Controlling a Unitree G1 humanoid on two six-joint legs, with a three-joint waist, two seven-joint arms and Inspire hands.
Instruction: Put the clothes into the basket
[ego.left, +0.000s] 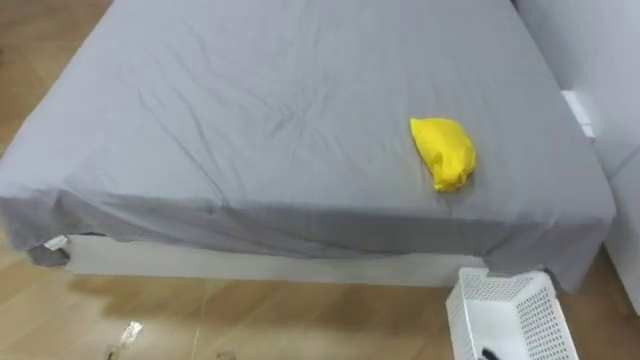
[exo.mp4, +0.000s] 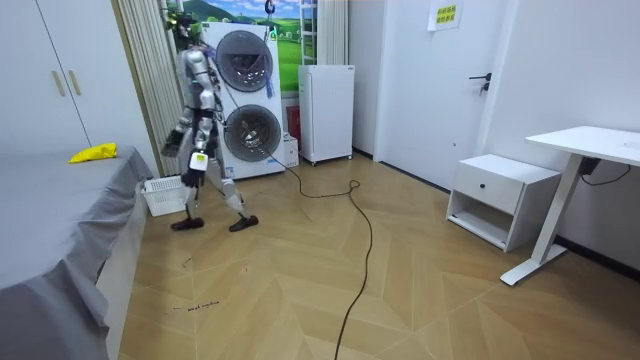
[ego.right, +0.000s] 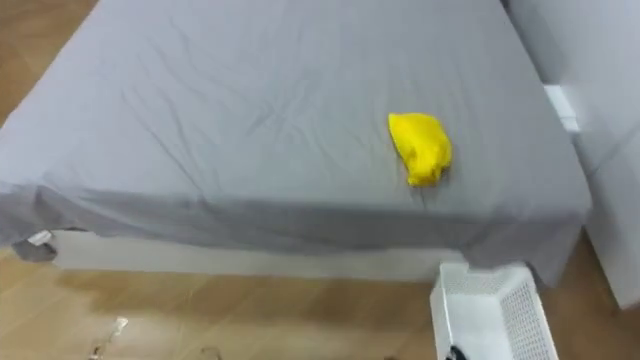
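Hands (exo.mp4: 190, 178) hang; yellow cloth (ego.left: 443, 152) points lengthwise toward basket (ego.left: 535, 320).

Garment (ego.left: 442, 152) lies on the bed (ego.left: 250, 110) (right side) — basket (ego.left: 510, 310) on the floor (ego.left: 300, 320) before it.

Garment (ego.left: 443, 152): soft yellow cloth; sheet (ego.left: 250, 110): matt grey cloth (creased); basket (ego.left: 540, 320): white perforated plastic.

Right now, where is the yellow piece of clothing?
In the left eye view the yellow clothing lies bunched on the grey bed, right of centre near its front edge, with the white basket below it at the lower right.
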